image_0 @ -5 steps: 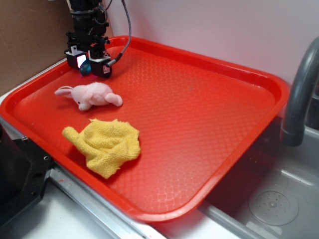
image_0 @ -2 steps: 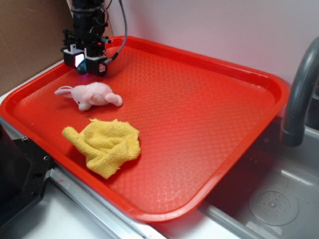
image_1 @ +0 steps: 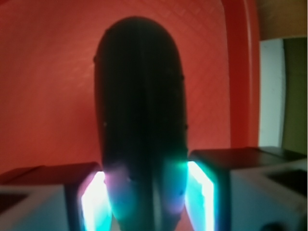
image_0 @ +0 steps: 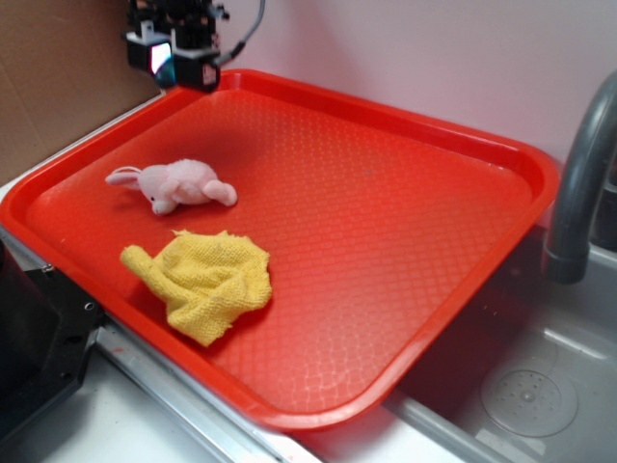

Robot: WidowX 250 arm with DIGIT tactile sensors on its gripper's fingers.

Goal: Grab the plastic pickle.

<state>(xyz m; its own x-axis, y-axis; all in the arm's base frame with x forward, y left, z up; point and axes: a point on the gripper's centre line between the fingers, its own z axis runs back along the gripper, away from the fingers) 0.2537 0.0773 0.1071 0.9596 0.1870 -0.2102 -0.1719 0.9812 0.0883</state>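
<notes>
Now the black robot gripper (image_0: 172, 69) with its glowing white finger pads is hanging in the air above the far left corner of the big red textured plastic tray (image_0: 405, 241), at the very top of the exterior view. Its jaws are sitting closed against the small, smooth, dark green-black oblong plastic pickle (image_1: 139, 125), pinching it from both sides. In the wrist view the pickle is filling the middle of the frame, its rounded end pointing away from the camera, its near end sitting between the two lit pads (image_1: 202, 197), which are casting cyan and pinkish light on its glossy skin. In the exterior view only a small bluish-dark patch (image_0: 165, 69) of it is showing between the fingers, clear of the tray floor.

Below and nearer the camera, the pink plush animal (image_0: 178, 183) is lying on its side on the tray's left part, well apart from the gripper. Just in front of it the crumpled yellow cloth (image_0: 207, 282) is resting near the tray's front edge. The tray is sitting across a metal sink (image_0: 525, 386), and a grey curved faucet (image_0: 578, 183) is rising at the right. A grey cable (image_0: 249, 31) is trailing from the gripper.
</notes>
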